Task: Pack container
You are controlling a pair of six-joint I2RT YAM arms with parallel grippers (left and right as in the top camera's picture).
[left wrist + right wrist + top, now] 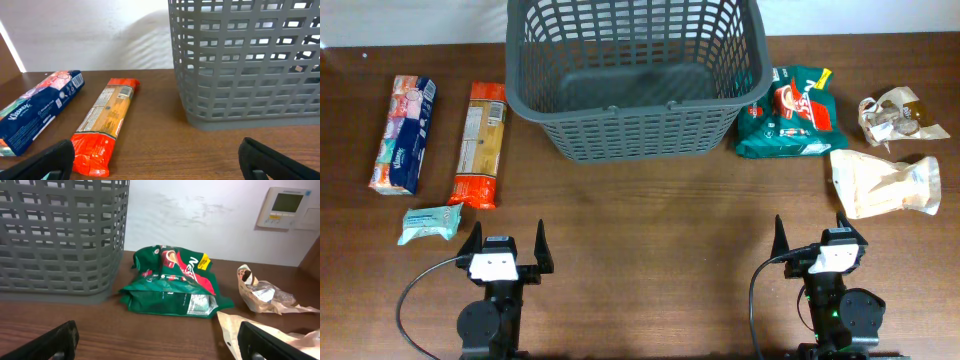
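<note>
The container [640,130], a large dark grey lattice basket, stands empty at the back middle of the table; its slotted wall [245,65] fills the upper right of the left wrist view and the wall [60,235] the upper left of the right wrist view. My left gripper [508,235] rests open near the front edge, with only bare wood between its fingers [50,160]. My right gripper [810,228] is open too, over bare table in front of a green bag [172,282].
Left of the basket lie a blue-and-pink tissue pack [403,135], an orange pasta packet [481,145] and a small teal wipes pack [428,224]. To the right are the green bag [790,112], a crumpled wrapper [895,118] and a beige pouch [885,185].
</note>
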